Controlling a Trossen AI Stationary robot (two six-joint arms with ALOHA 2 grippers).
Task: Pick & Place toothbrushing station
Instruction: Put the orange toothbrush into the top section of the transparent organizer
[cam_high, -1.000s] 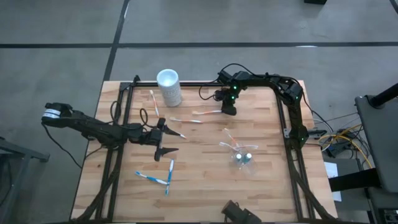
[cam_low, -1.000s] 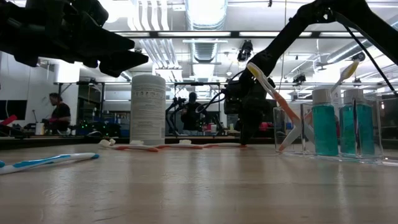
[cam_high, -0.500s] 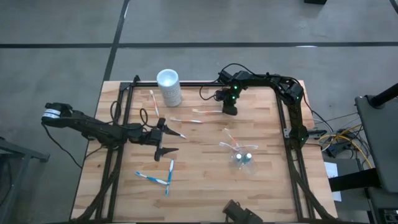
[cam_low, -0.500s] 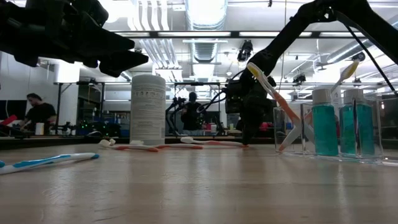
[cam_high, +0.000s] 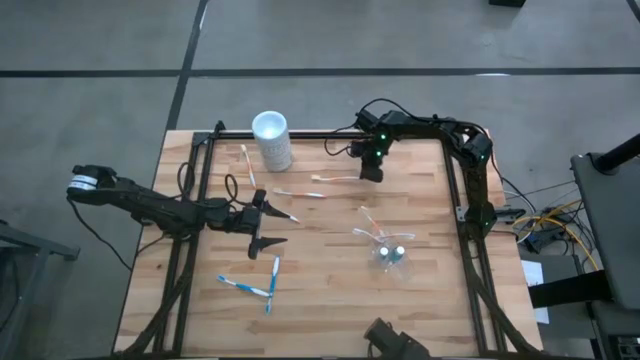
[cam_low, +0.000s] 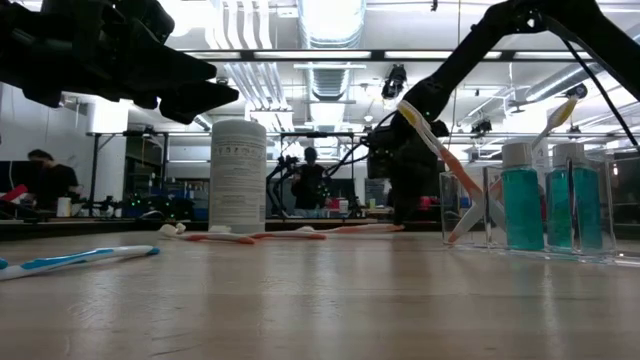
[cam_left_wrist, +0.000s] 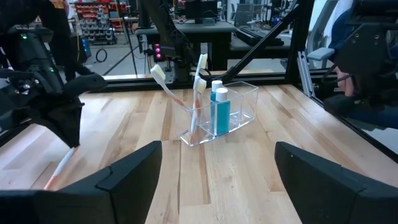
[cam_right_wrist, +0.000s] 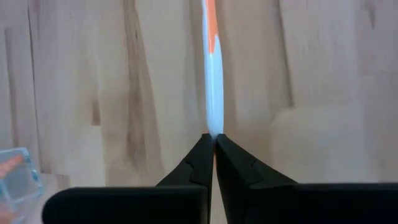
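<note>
The clear plastic cup stands on the table right of centre. It holds three upright toothbrushes and teal bottles, and also shows in the low view and the left wrist view. My right gripper is near the far edge, shut on an orange-and-white toothbrush. My left gripper hovers open and empty left of centre. Three more orange-and-white toothbrushes and two blue-and-white ones lie flat on the table. My right gripper pinches the white end of the toothbrush's handle between its two fingertips, coming from above and pointing down. The brush runs from the fingers toward the table's left, about level and close over the wood. I cannot tell whether its other end rests on the table.
A taller opaque white cup stands at the far left-centre. Black frame rails run along the table's sides and far edge. People are in the room behind the table.
My right gripper has shifted slightly toward the far right with the toothbrush end. The brush has slid a little toward the far edge and sits a touch higher in the low view.
</note>
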